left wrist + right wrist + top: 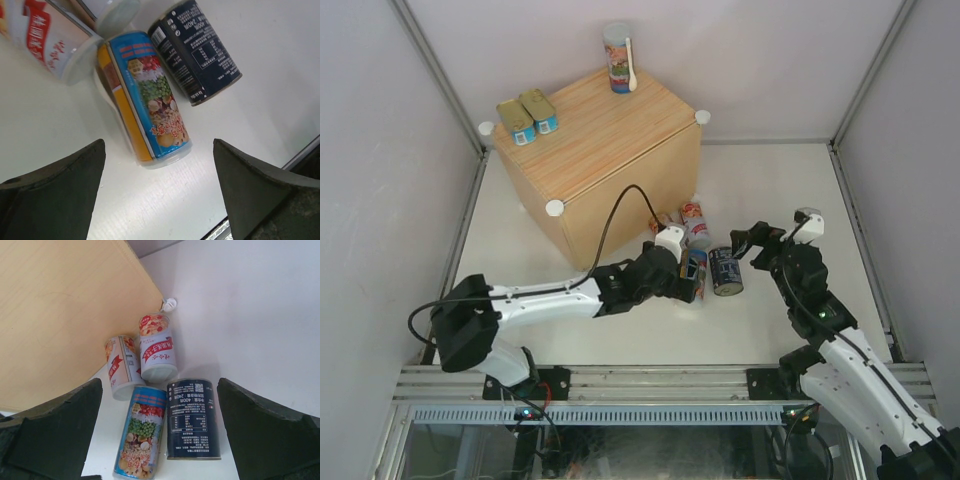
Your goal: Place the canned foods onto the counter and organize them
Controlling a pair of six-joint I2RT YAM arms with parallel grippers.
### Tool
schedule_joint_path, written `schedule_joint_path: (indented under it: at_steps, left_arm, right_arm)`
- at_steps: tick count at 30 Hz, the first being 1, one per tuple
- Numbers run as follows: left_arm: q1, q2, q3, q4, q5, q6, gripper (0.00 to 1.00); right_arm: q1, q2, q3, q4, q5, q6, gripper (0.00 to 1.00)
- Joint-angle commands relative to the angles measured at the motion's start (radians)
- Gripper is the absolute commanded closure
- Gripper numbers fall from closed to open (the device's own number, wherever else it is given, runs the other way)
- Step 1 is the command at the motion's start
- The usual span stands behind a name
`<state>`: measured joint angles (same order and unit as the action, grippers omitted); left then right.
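Counter (610, 130), holding two flat tins (527, 116) paired at a corner and one tall can (618, 58); four cans (192, 420) lie on the table (800, 190) beside it, the blue can (150, 95) framed by the spread, empty left gripper (157, 147), probably the next pick; right gripper (160, 385) likewise spread.

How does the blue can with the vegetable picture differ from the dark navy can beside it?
The blue can is longer and slimmer; the dark navy can is shorter and wider. The blue can shows bright food pictures; the dark navy can shows white print. Both lie on their sides on the table, side by side.
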<state>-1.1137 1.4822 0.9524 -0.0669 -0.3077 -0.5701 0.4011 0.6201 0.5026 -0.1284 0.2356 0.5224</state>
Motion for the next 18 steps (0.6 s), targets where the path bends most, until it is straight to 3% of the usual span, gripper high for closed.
schedule_joint_path:
  at_steps: [1, 18]
  left_arm:
    - [0.001, 0.071, 0.094, 0.038, 0.076, -0.045, 0.08]
    - [-0.003, 0.335, 0.263, -0.145, -0.072, -0.096, 0.08]
  right_arm:
    - [-0.006, -0.013, 0.004, 0.015, 0.013, 0.026, 0.03]
    - [-0.014, -0.099, -0.027, -0.013, 0.003, 0.028, 0.03]
